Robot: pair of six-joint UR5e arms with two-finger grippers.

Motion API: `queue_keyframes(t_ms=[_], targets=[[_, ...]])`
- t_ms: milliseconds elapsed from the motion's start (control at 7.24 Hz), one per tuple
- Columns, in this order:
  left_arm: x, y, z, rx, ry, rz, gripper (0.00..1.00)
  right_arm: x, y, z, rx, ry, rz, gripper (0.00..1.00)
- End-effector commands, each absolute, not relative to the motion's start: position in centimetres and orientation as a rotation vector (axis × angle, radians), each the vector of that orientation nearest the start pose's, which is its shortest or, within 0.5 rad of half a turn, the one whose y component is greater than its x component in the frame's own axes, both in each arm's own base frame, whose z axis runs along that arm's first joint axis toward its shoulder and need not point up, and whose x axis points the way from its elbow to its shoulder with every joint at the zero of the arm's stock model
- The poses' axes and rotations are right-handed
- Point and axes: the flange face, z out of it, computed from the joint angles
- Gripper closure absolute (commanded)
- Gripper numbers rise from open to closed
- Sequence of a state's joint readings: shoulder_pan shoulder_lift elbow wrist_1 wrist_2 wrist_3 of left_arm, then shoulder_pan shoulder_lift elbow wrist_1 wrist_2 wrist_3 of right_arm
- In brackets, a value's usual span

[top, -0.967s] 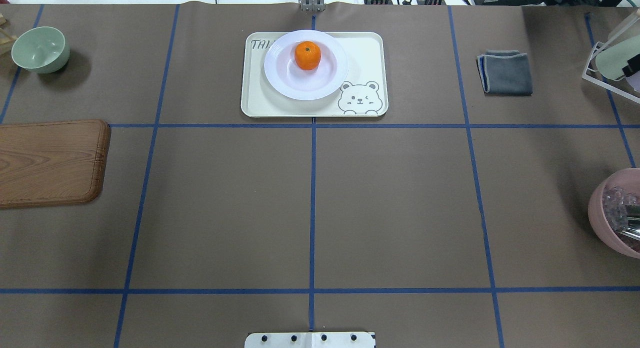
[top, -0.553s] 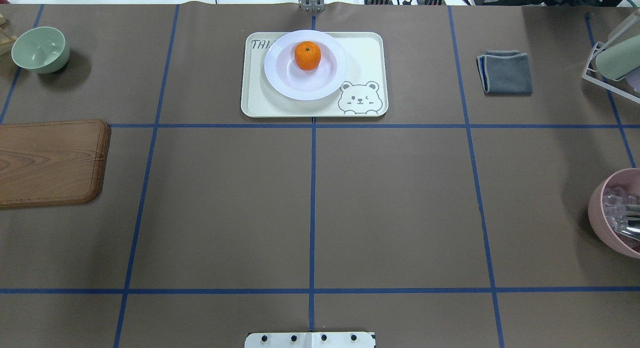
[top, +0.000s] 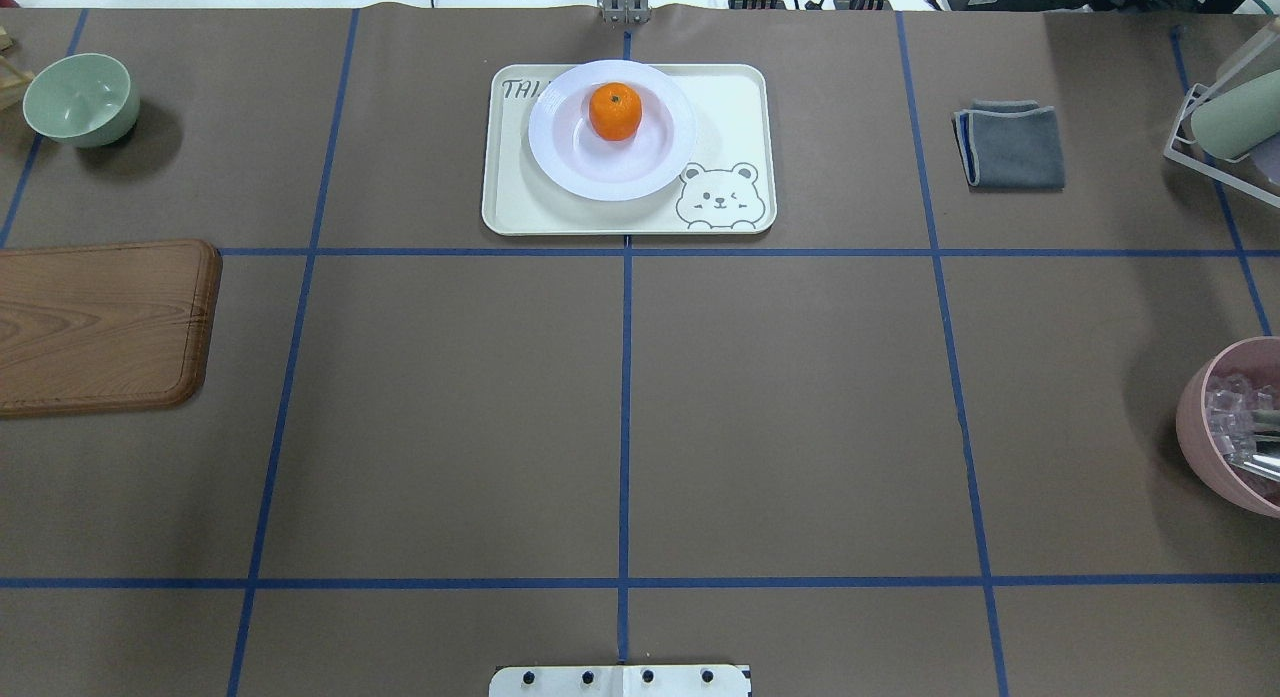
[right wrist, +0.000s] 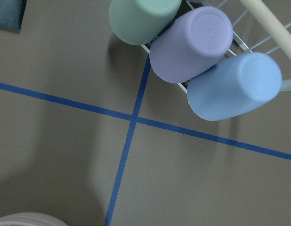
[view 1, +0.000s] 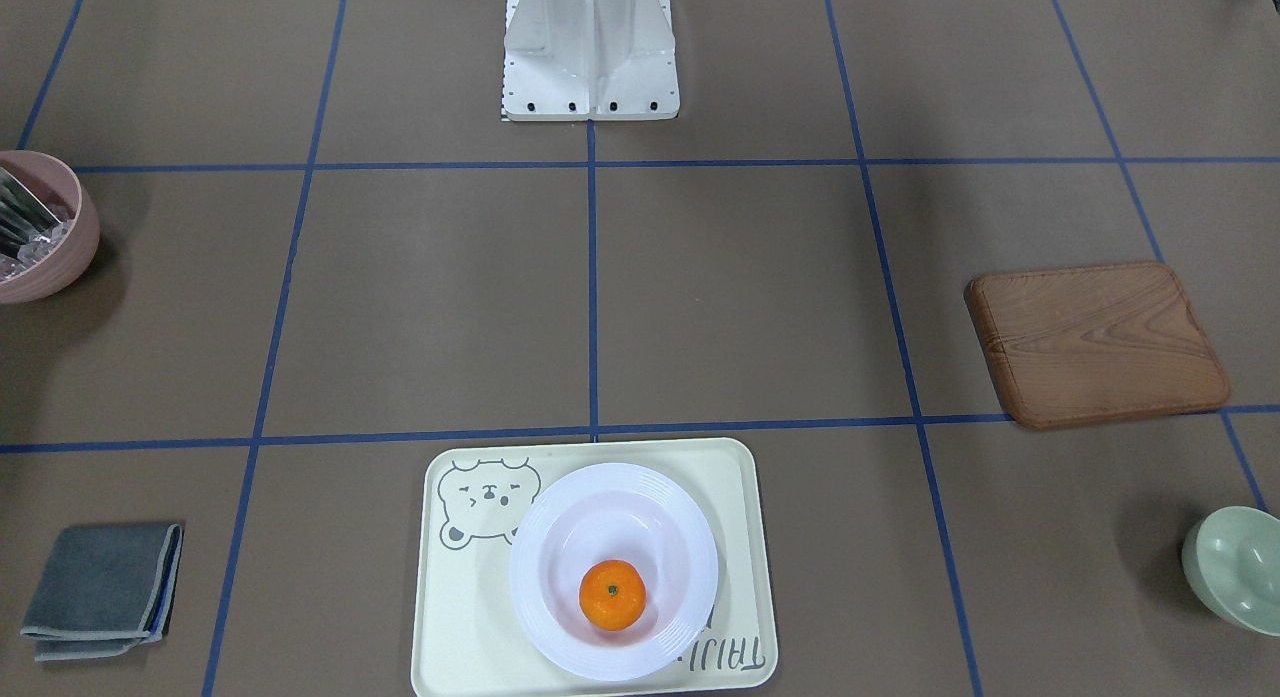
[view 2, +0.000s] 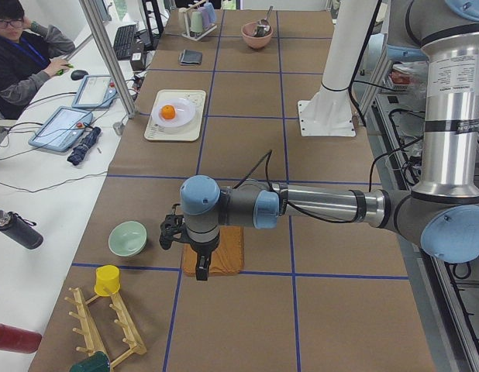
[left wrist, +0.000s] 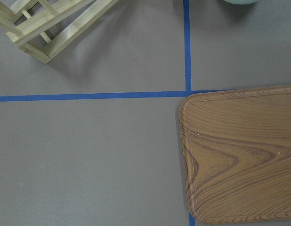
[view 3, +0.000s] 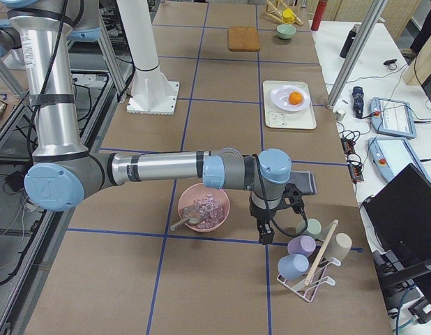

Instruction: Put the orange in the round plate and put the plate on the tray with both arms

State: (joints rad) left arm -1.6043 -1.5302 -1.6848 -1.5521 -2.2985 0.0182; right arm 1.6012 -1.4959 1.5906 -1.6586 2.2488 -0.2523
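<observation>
The orange (top: pixel 615 111) (view 1: pixel 612 595) lies in the white round plate (top: pixel 560 159) (view 1: pixel 540 537). That plate stands on the cream tray (top: pixel 735 107) (view 1: pixel 465 617) with the bear drawing, at the table's far middle. Neither arm reaches into the overhead or front views. In the exterior left view my left gripper (view 2: pixel 199 267) hangs over the wooden board, far from the tray. My right gripper (view 3: pixel 266 234) hangs between the pink bowl and the cup rack in the exterior right view. I cannot tell whether either gripper is open or shut.
A wooden board (top: pixel 100 327) and a green bowl (top: pixel 80 97) sit on the left. On the right are a grey cloth (top: pixel 1010 145), a cup rack (top: pixel 1225 117) and a pink bowl (top: pixel 1230 427). A person (view 2: pixel 22 54) sits at a side desk.
A dark part at the right edge by the cup rack has left the overhead view. Orange, plate and tray have not moved.
</observation>
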Motion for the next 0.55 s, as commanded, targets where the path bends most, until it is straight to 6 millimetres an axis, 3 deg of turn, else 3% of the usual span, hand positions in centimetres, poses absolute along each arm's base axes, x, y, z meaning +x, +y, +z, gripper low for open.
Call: queue_keyframes(t_ms=[0, 276, 414], targets=[[-8.2, -47.6, 62.5, 0.078, 0.731, 0.012, 0.02, 8.6, -51.2, 63.8, 0.108, -0.674, -0.210, 0.00], [-8.2, -47.7, 62.6, 0.080, 0.728, 0.013, 0.02, 8.3, -51.2, 62.8, 0.134, -0.709, -0.228, 0.00], [-8.2, -47.7, 62.6, 0.081, 0.733, 0.013, 0.02, 8.3, -50.6, 63.5, 0.116, -0.698, -0.224, 0.00]])
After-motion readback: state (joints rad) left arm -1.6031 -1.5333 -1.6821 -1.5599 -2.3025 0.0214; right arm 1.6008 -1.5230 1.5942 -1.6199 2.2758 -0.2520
